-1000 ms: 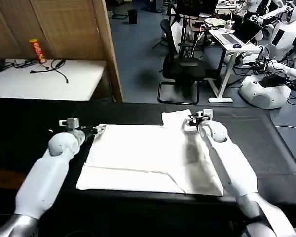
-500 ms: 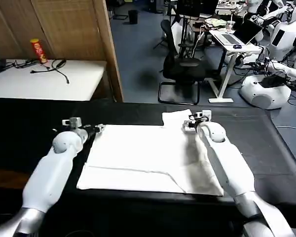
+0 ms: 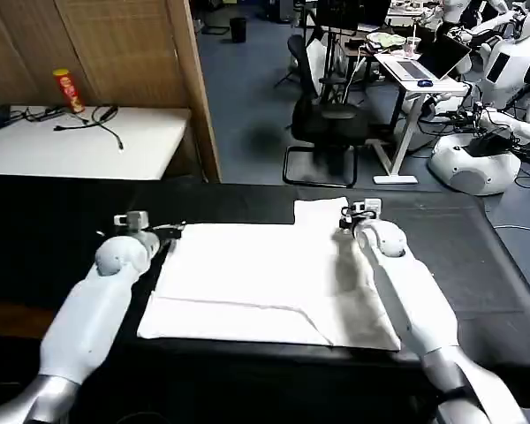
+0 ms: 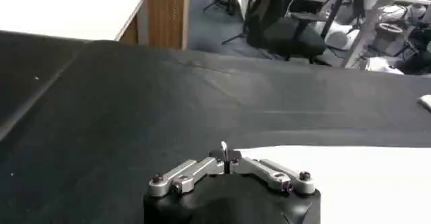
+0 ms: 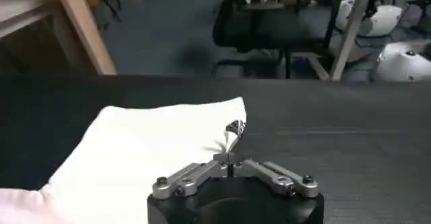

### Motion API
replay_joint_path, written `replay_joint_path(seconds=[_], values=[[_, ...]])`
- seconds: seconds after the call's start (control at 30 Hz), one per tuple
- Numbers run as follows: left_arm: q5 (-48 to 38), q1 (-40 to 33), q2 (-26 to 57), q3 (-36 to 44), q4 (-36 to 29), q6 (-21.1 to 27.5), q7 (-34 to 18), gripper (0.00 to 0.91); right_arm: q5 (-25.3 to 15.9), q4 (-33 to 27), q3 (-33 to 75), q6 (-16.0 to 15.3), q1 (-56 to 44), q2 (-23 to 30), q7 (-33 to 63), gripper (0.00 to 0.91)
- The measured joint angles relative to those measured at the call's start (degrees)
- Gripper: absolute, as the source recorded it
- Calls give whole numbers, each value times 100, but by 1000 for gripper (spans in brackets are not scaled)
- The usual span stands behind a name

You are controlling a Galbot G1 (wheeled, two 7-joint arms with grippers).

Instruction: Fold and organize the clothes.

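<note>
Shirt: we see a white cotton T-shirt [image 3: 265, 278] lying flat on the black cloth-covered table [image 3: 477, 265], near edge folded over; no print readable.
Left gripper [image 3: 172, 230]: fingers pressed together at the shirt's far left corner.
Right gripper [image 3: 343, 217]: fingers pinched together over the sleeve.
Background: red can [image 3: 68, 91], lettering unreadable.

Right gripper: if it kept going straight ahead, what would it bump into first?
Probably the T-shirt sleeve, just ahead of the right gripper. Past that lies bare black table, then open floor. Depth is hard to judge.
</note>
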Motion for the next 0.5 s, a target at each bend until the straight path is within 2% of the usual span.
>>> replay_joint_path(seconds=[0.13, 0.3, 0.5], values=[[-42, 73, 100, -11, -192, 7, -17, 0, 44, 423, -29, 44, -170, -215, -68, 59], [-130, 271, 291, -69, -571, 40, -36, 0, 331, 1224, 48, -6, -553, -659, -78, 59], [-307, 675, 604, -240, -1266, 78, -50, 0, 615, 2146, 257, -191, -1121, -1179, -56, 49]])
